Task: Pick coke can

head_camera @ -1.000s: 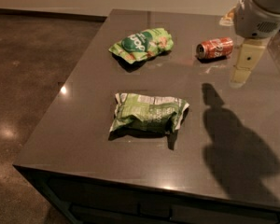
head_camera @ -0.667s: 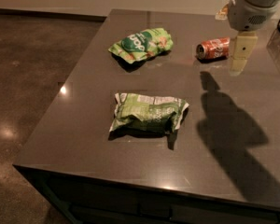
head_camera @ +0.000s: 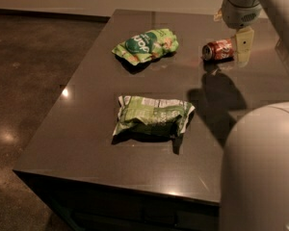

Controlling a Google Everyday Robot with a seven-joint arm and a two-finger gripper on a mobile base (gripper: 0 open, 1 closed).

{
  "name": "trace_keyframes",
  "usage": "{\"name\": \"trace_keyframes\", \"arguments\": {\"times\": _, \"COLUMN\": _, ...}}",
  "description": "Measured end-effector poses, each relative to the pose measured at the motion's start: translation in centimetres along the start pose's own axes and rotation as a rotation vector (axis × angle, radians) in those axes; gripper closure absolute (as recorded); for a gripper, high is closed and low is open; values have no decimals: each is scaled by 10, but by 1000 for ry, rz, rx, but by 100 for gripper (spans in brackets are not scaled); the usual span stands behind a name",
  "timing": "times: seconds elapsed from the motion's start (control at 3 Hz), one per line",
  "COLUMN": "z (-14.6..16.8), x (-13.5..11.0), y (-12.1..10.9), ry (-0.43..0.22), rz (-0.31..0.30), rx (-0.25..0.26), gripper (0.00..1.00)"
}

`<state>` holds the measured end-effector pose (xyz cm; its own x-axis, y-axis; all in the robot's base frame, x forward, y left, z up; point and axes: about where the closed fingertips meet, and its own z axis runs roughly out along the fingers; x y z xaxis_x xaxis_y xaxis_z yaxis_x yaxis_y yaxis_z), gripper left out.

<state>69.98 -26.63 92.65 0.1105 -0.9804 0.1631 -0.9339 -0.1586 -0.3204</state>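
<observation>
The coke can (head_camera: 217,50) is small and red-orange with white lettering. It lies on its side at the far right of the dark table (head_camera: 86,129). My gripper (head_camera: 244,44) hangs from the white arm right at the can's right end, higher than the can and not touching it. Nothing is lifted.
A green snack bag (head_camera: 145,44) lies at the far middle of the table, left of the can. A second green bag (head_camera: 154,115) lies in the middle, nearer the front. A white part of my arm (head_camera: 260,167) fills the lower right. The floor is to the left.
My gripper has moved back and left, from beside the can's front right to above and near its right end. The can and both bags have not moved.
</observation>
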Motion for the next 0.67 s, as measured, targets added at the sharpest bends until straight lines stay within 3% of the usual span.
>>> {"name": "trace_keyframes", "arguments": {"times": 0.67, "z": 43, "x": 3, "y": -26, "ry": 125, "rz": -159, "rx": -37, "gripper": 0}}
